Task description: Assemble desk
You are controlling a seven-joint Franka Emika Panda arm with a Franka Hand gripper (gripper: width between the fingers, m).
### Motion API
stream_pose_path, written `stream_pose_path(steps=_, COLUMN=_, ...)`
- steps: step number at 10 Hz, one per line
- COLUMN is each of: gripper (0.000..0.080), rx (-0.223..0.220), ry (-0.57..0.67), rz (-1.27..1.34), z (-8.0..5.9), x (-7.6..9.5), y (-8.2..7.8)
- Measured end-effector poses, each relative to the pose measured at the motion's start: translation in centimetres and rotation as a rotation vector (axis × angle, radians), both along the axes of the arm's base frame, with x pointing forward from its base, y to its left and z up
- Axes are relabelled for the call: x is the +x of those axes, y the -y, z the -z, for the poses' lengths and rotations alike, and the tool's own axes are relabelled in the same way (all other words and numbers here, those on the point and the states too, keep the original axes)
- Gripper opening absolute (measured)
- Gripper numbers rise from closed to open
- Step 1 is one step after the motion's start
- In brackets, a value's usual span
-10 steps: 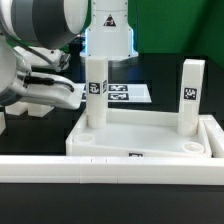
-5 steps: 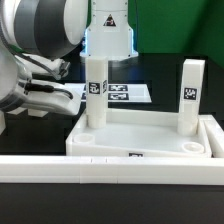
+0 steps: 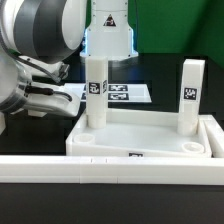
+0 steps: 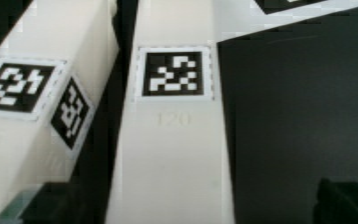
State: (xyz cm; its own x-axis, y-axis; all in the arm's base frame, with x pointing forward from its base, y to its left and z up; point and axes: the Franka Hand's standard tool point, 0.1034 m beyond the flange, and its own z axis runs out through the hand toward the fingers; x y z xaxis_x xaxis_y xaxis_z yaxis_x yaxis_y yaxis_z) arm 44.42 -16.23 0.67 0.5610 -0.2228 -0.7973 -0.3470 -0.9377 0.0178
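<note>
The white desk top [image 3: 110, 151] lies on the table with two white legs standing upright in its far corners, one on the exterior view's left [image 3: 96, 100] and one on its right [image 3: 190, 95]. My arm [image 3: 40, 60] fills the exterior view's left; the fingertips are hidden there. In the wrist view the gripper [image 4: 197, 205] is open, with its dark fingers [image 4: 345, 200] wide apart on either side of a loose tagged white leg [image 4: 172, 130] and not touching it. A second tagged leg [image 4: 51, 80] lies close beside the first.
The marker board [image 3: 125, 92] lies flat behind the desk top. A long white border rail [image 3: 110, 170] runs along the front of the table. A white robot base [image 3: 110, 35] stands at the back.
My arm has shifted slightly at the exterior view's left. The desk top and the two standing legs have not moved.
</note>
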Motion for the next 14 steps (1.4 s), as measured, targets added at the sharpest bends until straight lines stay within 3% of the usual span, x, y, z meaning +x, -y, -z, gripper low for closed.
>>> stream_pose_path(steps=1, gripper=0.0524, rx=0.0, ry=0.0, rz=0.0, z=0.0, x=0.0, y=0.0)
stream_pose_path(steps=2, gripper=0.0524, rx=0.0, ry=0.0, rz=0.0, z=0.0, x=0.0, y=0.0)
stream_pose_path(steps=3, gripper=0.0341, rx=0.0, ry=0.0, rz=0.0, z=0.0, x=0.0, y=0.0)
stream_pose_path(steps=4, gripper=0.0289, rx=0.0, ry=0.0, rz=0.0, z=0.0, x=0.0, y=0.0)
stream_pose_path(steps=9, gripper=0.0289, rx=0.003, ry=0.015, rz=-0.008, z=-0.5, x=0.8, y=0.2)
stream_pose_path(steps=12, gripper=0.0291, rx=0.035, ry=0.041, rz=-0.058, z=-2.8, x=2.4, y=1.0)
stream_pose_path(steps=14, gripper=0.0291, rx=0.063, ry=0.041, rz=-0.062, z=-6.0, x=3.5, y=0.7)
